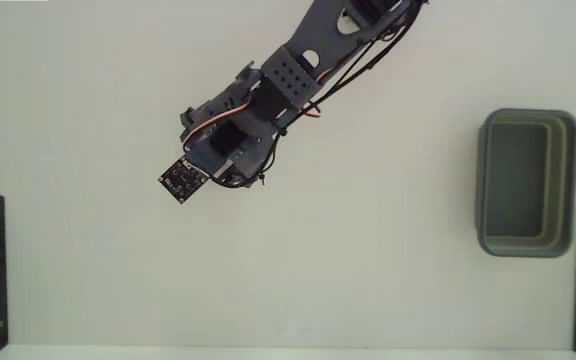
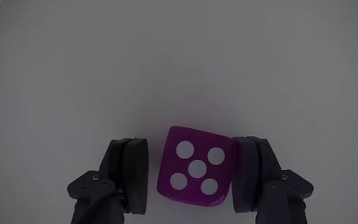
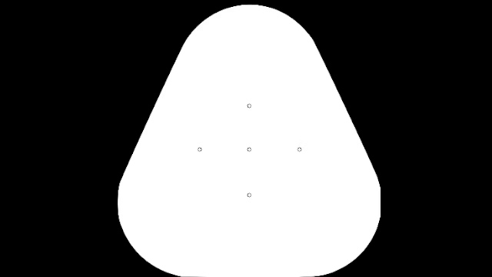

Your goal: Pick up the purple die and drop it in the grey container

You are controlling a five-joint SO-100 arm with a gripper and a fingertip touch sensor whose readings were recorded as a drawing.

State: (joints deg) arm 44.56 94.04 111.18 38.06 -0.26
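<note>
Gripper (image 2: 190,180) straddles the die (image 2: 195,168), five-face up, at 6 o'clock in wrist view. Right finger touches; left shows a gap, so likely not yet clamped. Close squarely before lifting. Container (image 1: 528,183) sits at 3 o'clock, fixed view.

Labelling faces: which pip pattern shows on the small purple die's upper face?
Five white pips on the purple die, clearest in the wrist view.

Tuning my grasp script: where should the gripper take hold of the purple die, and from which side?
Judging by the wrist view, grip the purple die by its two flat side faces, coming straight down; the gripper already straddles it, five-pip face up.
</note>
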